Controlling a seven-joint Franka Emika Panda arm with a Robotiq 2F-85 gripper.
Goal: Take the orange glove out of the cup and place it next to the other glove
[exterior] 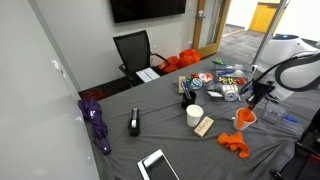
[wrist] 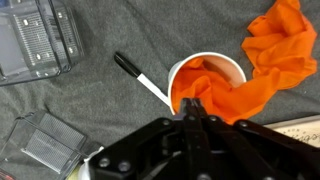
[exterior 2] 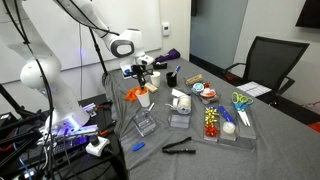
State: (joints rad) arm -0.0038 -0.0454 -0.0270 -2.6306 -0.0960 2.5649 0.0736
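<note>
Over the white cup (wrist: 207, 66) on the grey table (wrist: 90, 112), the gripper (wrist: 190, 110) has its jaws pinching the orange glove (wrist: 222, 95), which still sits in the cup, with the other glove (wrist: 280, 45) lying at its two o'clock.

Office meeting room under even light.
A gray-clothed table (exterior: 165, 120) fills the foreground. Behind it a black office chair (exterior: 133, 50) stands below a dark wall screen (exterior: 148, 8), with carpeted floor (exterior: 240, 40) beyond.

Soft orange cloth glove; smooth plastic cup (wrist: 205, 66).
</note>
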